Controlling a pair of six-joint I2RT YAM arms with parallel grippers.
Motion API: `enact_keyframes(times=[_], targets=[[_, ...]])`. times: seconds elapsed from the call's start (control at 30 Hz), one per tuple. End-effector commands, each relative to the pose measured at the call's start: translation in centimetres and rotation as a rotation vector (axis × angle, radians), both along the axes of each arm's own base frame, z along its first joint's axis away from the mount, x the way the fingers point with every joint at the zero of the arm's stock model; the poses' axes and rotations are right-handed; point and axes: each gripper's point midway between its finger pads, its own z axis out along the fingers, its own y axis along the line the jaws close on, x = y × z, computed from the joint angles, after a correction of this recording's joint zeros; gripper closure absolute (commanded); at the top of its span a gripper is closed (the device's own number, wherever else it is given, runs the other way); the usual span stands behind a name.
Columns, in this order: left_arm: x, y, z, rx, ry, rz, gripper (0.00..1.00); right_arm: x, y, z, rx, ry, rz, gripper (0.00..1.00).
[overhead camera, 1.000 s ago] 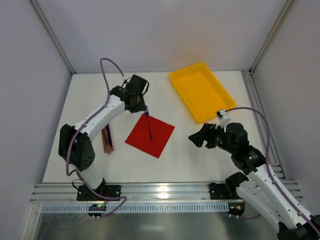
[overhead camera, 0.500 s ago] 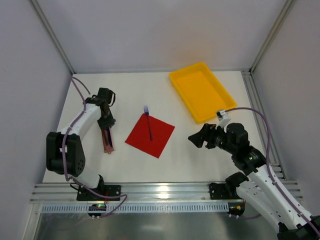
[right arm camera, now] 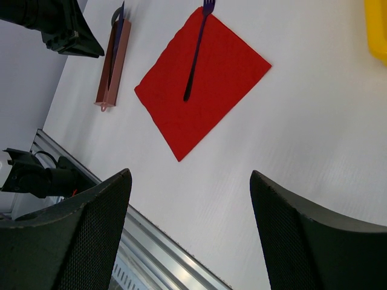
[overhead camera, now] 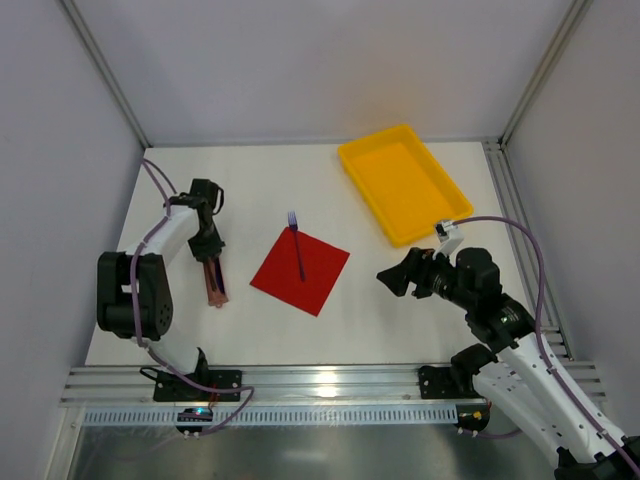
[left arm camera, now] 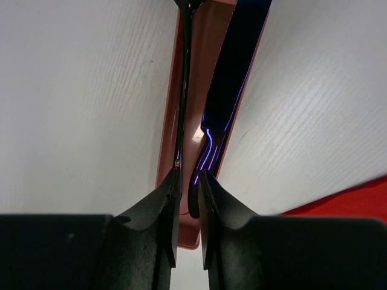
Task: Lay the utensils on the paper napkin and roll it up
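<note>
Near the bases, the right gripper (overhead camera: 392,275) is held above the white counter (overhead camera: 350,310), its fingers spread wide with nothing between them. Further on, the red paper napkin (overhead camera: 312,278) is laid flat, and the blue-purple fork (overhead camera: 298,250) is placed on it, tines past the far corner. At the left, the left gripper (left arm camera: 188,181) is positioned at the brownish-red holder (left arm camera: 202,60). Its fingers are set narrowly on both sides of the handle of the dark knife (left arm camera: 233,72), but a firm grasp cannot be confirmed. The yellow tray (overhead camera: 400,185) is seen farthest.
</note>
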Motion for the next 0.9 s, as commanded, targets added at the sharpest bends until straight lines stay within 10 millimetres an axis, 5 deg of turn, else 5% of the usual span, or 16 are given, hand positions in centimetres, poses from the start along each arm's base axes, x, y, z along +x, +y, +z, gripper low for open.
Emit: enact_keyframes(times=[0.0,0.47,0.87], targets=[[0.9,-0.1,-0.3,-0.012,-0.021,-0.008,0.78,0.1,0.3,1.1,0.019,-0.045,0.013,0.20],[0.3,-0.4,-3.5,-0.037,0.035,0.013,0.79,0.0,0.0,1.0,0.006,-0.052,0.010,0.20],[0.4,-0.2,-3.4,-0.020,0.033,0.011,0.73,-0.2,-0.1,1.6,0.007,-0.064,0.008,0.20]])
